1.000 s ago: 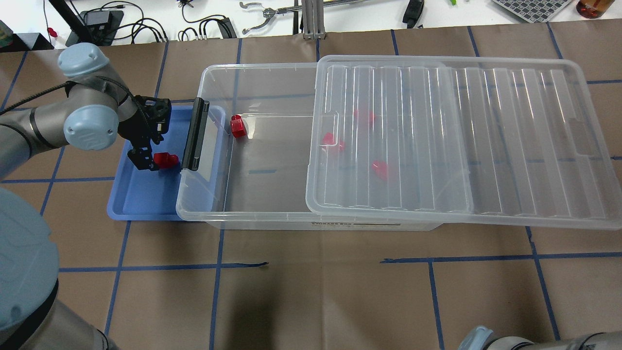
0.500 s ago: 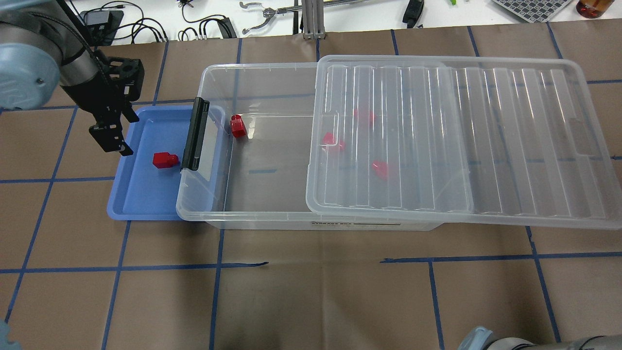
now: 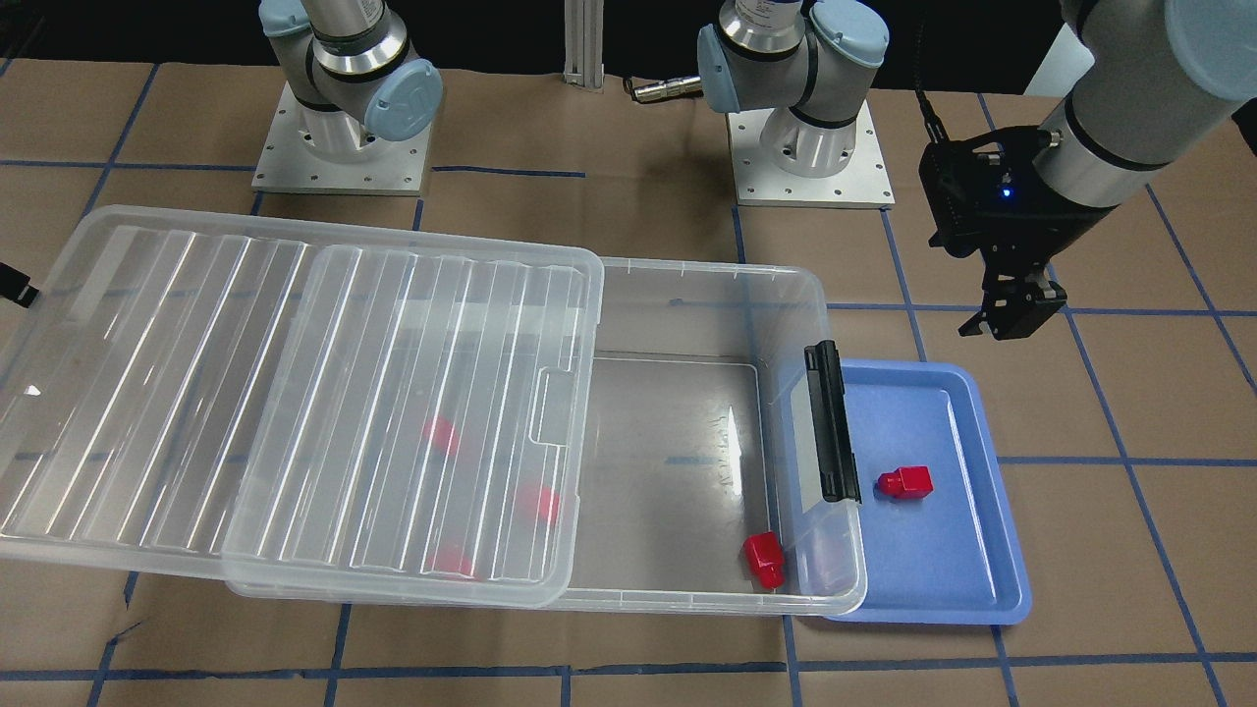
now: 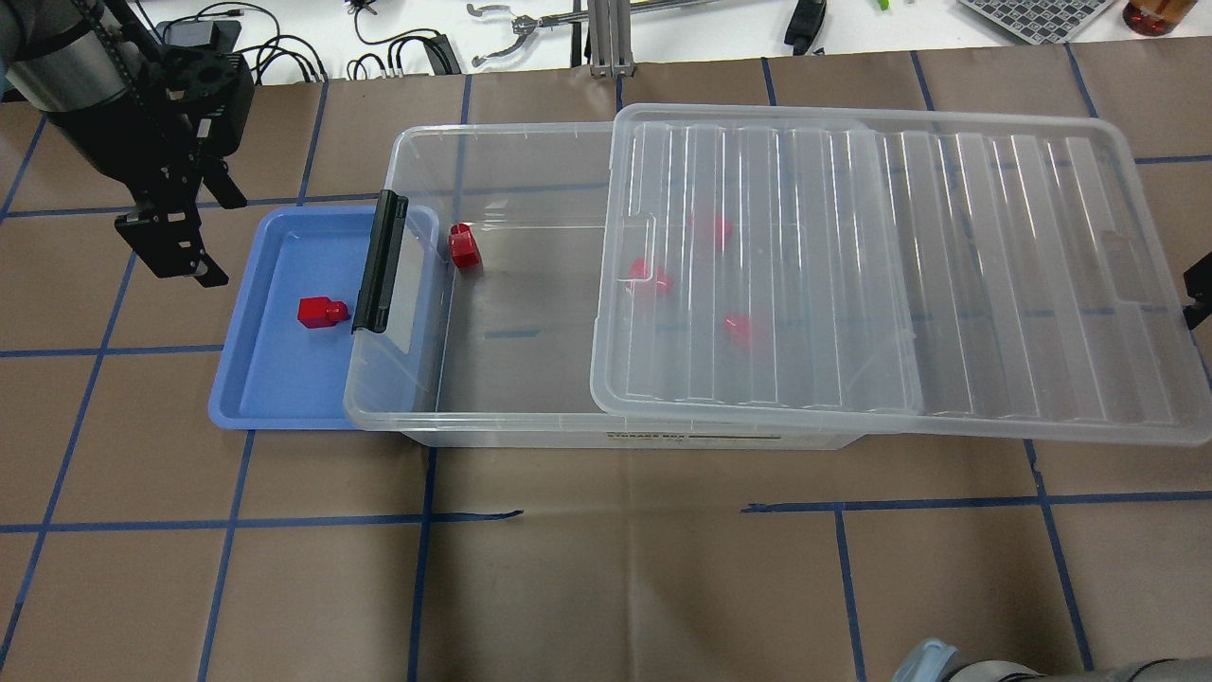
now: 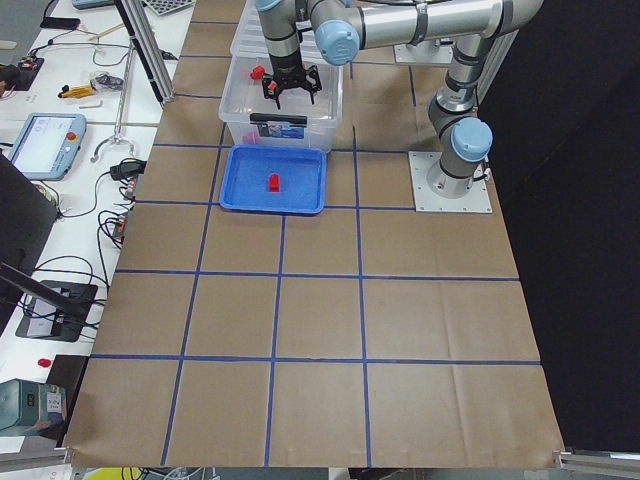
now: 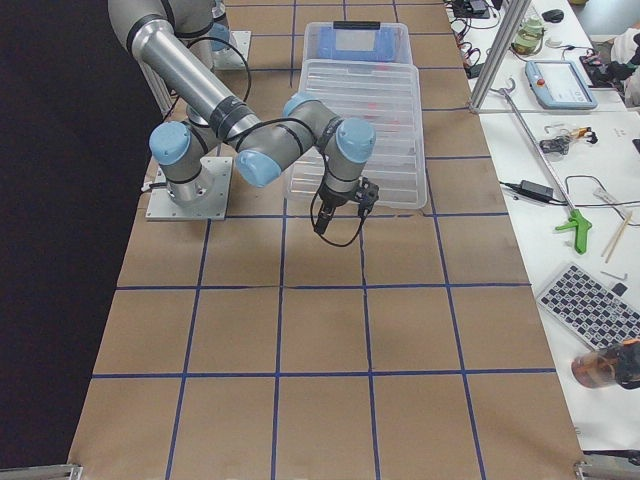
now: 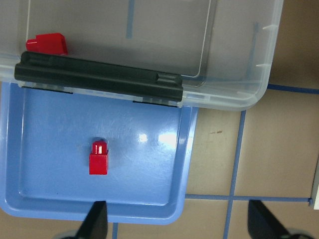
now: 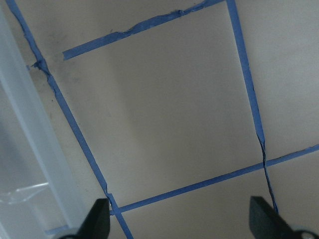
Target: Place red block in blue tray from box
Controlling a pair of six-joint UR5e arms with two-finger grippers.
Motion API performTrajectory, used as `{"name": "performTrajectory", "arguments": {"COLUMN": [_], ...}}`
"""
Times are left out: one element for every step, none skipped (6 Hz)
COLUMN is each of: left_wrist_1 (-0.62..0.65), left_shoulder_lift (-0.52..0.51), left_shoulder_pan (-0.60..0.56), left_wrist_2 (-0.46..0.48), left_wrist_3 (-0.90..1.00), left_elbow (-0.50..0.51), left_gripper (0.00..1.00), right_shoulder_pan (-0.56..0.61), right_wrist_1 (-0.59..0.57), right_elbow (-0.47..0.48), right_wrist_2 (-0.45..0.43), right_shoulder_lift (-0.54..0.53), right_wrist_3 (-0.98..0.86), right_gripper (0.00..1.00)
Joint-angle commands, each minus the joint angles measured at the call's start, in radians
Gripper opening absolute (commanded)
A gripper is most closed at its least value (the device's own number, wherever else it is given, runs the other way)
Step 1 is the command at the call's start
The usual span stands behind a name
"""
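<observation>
A red block lies loose in the blue tray, nub toward the box; it also shows in the front view and the left wrist view. My left gripper is open and empty, raised above the table just beyond the tray's far left corner. The clear box has its ribbed lid slid to the right. One red block sits in the uncovered end near the black latch; three more show blurred under the lid. My right gripper is open over bare table beside the lid's right end.
The box's left end overhangs the tray's right side. The table is brown paper with blue tape lines. Cables and tools lie on the white bench beyond the far edge.
My left gripper has let go of the red block in the tray, risen and drawn back to the far left. The lid has shifted slightly left. The right gripper now shows at the right edge.
</observation>
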Motion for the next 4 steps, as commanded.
{"name": "performTrajectory", "arguments": {"left_wrist_1": [-0.041, -0.050, -0.044, -0.041], "left_shoulder_lift": [0.021, 0.032, 0.049, 0.056], "left_shoulder_pan": [-0.020, -0.058, -0.088, -0.096], "left_wrist_2": [0.006, -0.005, -0.006, -0.006], "left_wrist_3": [-0.252, -0.434, -0.726, -0.943], "left_elbow": [0.007, 0.002, 0.010, 0.010], "left_gripper": [0.98, 0.98, 0.98, 0.98], "right_shoulder_pan": [0.028, 0.030, 0.042, 0.060], "right_wrist_1": [0.001, 0.001, 0.003, 0.001], "right_elbow": [0.003, 0.007, 0.007, 0.007], "right_wrist_2": [0.028, 0.037, 0.037, 0.037], "right_shoulder_lift": [0.000, -0.001, -0.001, -0.001], "right_wrist_3": [0.000, 0.000, 0.000, 0.000], "right_gripper": [1.00, 1.00, 1.00, 1.00]}}
